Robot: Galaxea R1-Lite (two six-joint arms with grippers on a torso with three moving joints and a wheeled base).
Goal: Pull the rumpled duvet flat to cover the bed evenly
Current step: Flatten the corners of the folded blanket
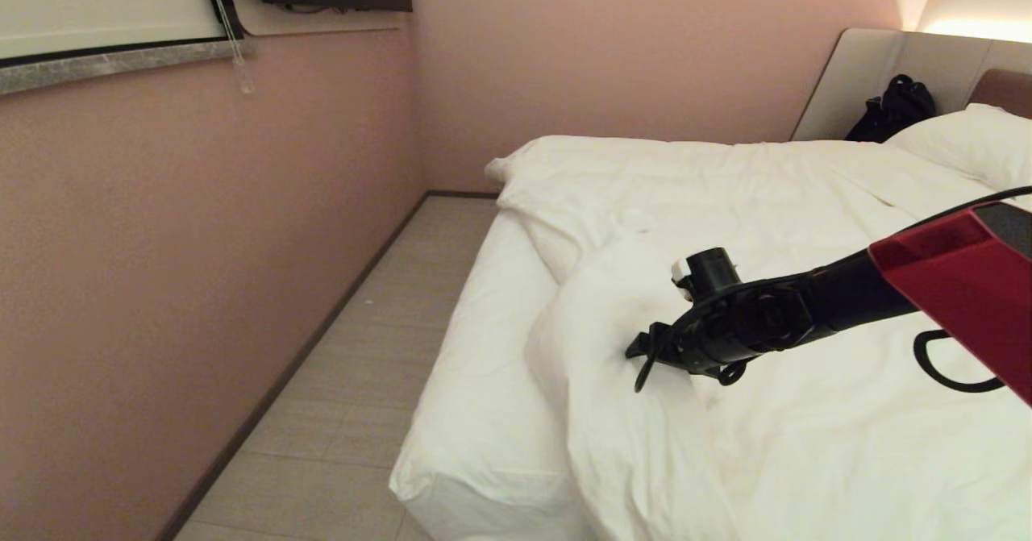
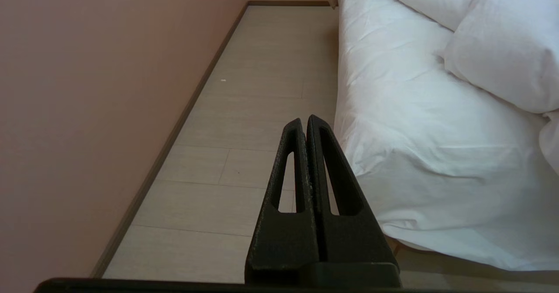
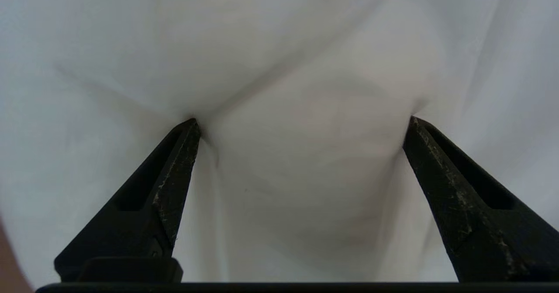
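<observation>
The white duvet (image 1: pixel 726 202) lies rumpled on the bed (image 1: pixel 484 347), bunched into a thick fold near the left side, with bare fitted sheet showing beside it. My right gripper (image 1: pixel 645 359) reaches in from the right and points down into that fold. In the right wrist view the right gripper (image 3: pixel 303 122) is open wide, both fingertips pressed into the duvet (image 3: pixel 279 44), and a soft bulge of fabric sits between them, not pinched. My left gripper (image 2: pixel 305 119) is shut and empty. It hangs over the floor beside the bed (image 2: pixel 415 153), with the duvet's fold (image 2: pixel 502 44) beyond.
A narrow strip of floor (image 1: pixel 347 380) runs between the bed and the pink wall (image 1: pixel 201 243). A pillow (image 1: pixel 967 142) and a black bag (image 1: pixel 891 110) lie at the head end, against the beige panel (image 1: pixel 863 73). A window sill (image 1: pixel 121 61) juts from the wall.
</observation>
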